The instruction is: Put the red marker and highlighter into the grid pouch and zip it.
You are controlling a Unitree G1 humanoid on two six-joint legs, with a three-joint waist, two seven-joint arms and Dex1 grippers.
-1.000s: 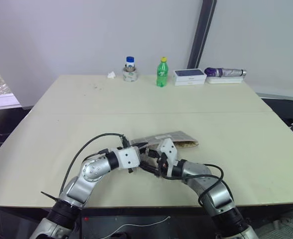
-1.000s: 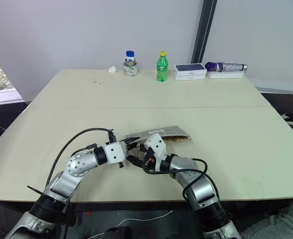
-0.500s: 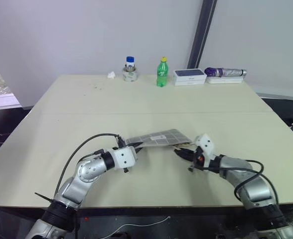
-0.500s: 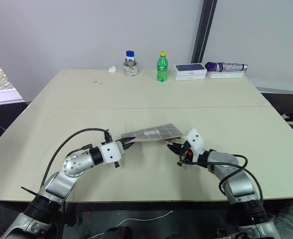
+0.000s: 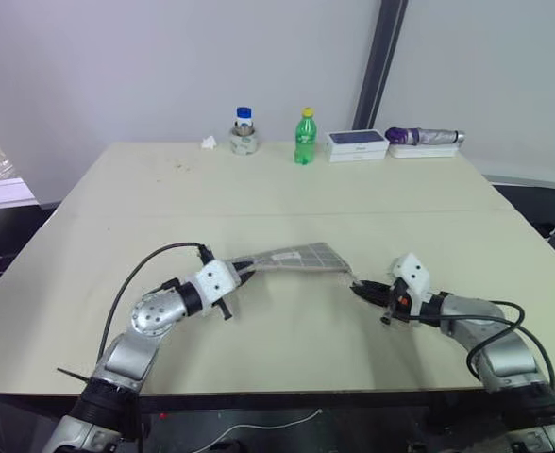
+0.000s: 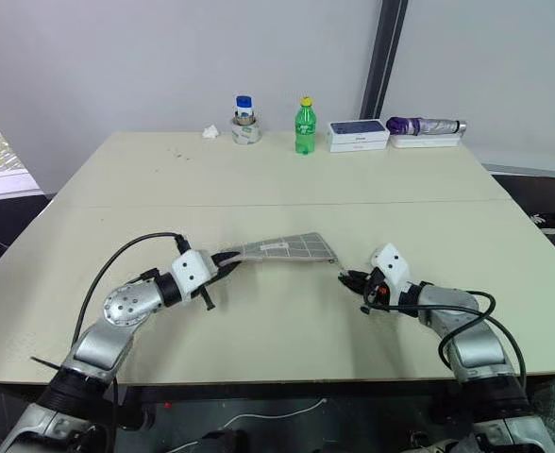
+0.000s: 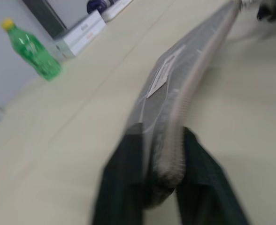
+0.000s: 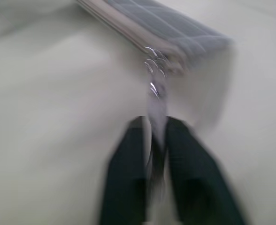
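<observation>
The grid pouch (image 5: 292,257) is grey with white lines and a small white label. It hangs stretched just above the table between my two grippers. My left gripper (image 5: 240,271) is shut on the pouch's left end, with a finger on each side of the fabric (image 7: 185,89). My right gripper (image 5: 361,288) is shut on the metal zipper pull (image 8: 155,101) at the pouch's right end. The zipper edge (image 8: 128,28) runs away from the pull along the pouch. The red marker and the highlighter are hidden.
At the table's far edge stand a jar with a blue lid (image 5: 243,132), a green bottle (image 5: 303,138), a white box (image 5: 358,144) and a purple folded umbrella (image 5: 424,138). The beige table (image 5: 164,198) spreads wide around the pouch.
My right gripper has travelled from the pouch's left end to its right end with the zipper pull. My left gripper has shifted left, and the pouch is now drawn out between them.
</observation>
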